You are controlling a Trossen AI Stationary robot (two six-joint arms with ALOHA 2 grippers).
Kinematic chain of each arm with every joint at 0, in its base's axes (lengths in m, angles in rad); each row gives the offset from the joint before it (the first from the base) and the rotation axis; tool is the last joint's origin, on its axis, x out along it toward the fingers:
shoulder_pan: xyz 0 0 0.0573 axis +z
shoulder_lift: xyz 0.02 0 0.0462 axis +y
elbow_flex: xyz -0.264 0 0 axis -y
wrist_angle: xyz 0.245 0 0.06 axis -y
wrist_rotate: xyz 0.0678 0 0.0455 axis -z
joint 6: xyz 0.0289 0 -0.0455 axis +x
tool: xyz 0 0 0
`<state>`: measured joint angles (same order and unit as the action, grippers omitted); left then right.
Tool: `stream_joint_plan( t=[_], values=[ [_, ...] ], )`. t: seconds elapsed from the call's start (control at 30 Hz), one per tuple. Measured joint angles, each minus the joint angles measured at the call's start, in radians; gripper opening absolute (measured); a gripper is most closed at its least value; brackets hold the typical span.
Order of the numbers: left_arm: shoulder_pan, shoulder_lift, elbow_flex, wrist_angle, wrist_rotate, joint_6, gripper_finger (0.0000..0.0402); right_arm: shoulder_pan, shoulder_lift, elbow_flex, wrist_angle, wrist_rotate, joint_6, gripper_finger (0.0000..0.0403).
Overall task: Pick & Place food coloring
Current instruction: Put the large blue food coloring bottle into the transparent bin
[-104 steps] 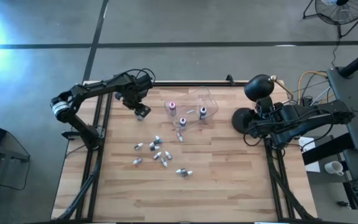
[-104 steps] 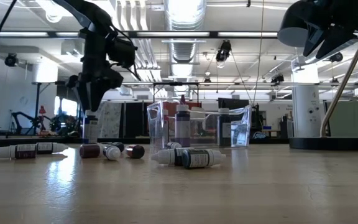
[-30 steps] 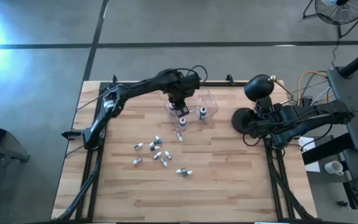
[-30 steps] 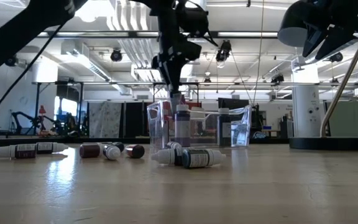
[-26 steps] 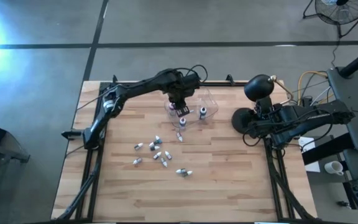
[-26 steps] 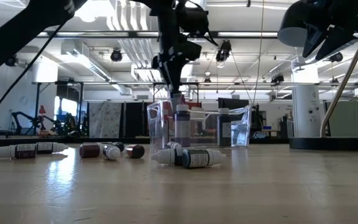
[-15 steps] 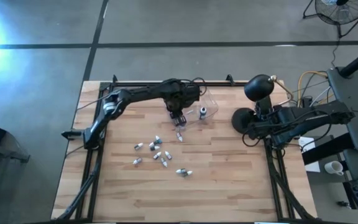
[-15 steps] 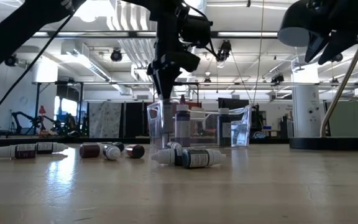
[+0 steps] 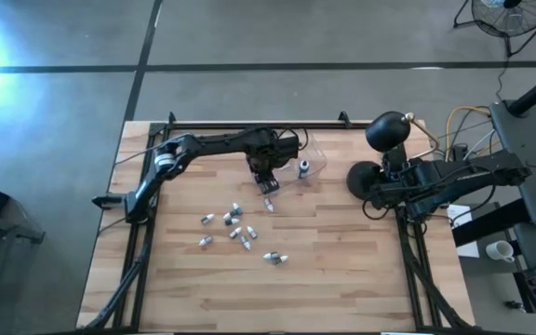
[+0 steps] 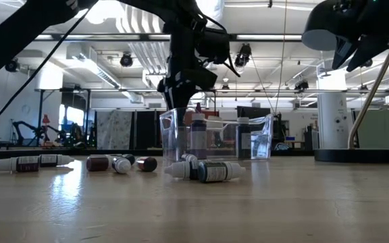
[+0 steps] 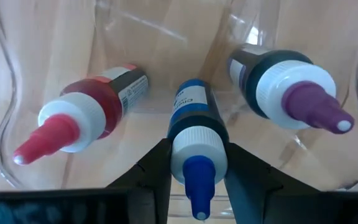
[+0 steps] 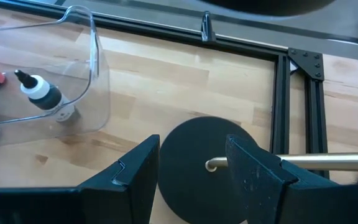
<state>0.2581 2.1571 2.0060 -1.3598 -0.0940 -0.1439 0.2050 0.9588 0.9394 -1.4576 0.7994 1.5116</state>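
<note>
My left gripper [image 9: 267, 179] reaches down into the left end of the clear plastic tub [image 9: 311, 154] and is shut on a blue-capped food coloring bottle [image 11: 193, 134]. In the left wrist view a red-capped bottle [image 11: 79, 118] and a purple-capped bottle [image 11: 291, 87] stand in the tub on either side of it. A dark-capped bottle [image 9: 302, 168] stands farther right in the tub. Several more bottles [image 9: 235, 223] lie on their sides on the wood, nearer than the tub. My right gripper [image 12: 191, 149] waits open at the table's right edge. My left gripper pinches the blue-capped bottle between its two fingers at the white collar of its cap [image 11: 194, 149]. The fingers [image 11: 157, 171] come from above and point down. The bottle is upright inside the tub, cap up; I cannot tell whether its base rests on the tub floor.
A black lamp with a round base [image 9: 361, 179] stands at the right edge, just in front of my right gripper. A black metal frame [image 12: 291, 118] borders the table. The loose bottles [image 10: 208, 171] lie on the wood in front of the tub [image 10: 262, 135].
My left gripper has moved across from the left of the tub into its left end, and a little toward the table's near edge, and has shut on the blue-capped bottle. The right arm has kept still.
</note>
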Motion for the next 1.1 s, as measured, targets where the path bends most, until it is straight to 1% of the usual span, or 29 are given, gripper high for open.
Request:
stream_joint_plan(
  t=[0.1, 0.2, 1.1],
  values=[
    [0.0, 0.0, 0.0, 0.004, 0.0, -0.009, 0.0116, 0.0, 0.0, 0.0, -0.001, 0.0, -0.001, 0.0176],
    [0.0, 0.0, 0.0, 0.008, 0.0, -0.011, 0.012, 0.0, 0.0, 0.0, -0.001, 0.0, -0.005, 0.0176],
    [0.0, -0.005, 0.0, 0.005, -0.001, 0.004, 0.0126, 0.0, -0.001, 0.0, -0.001, -0.012, -0.035, 0.0176]
  ],
)
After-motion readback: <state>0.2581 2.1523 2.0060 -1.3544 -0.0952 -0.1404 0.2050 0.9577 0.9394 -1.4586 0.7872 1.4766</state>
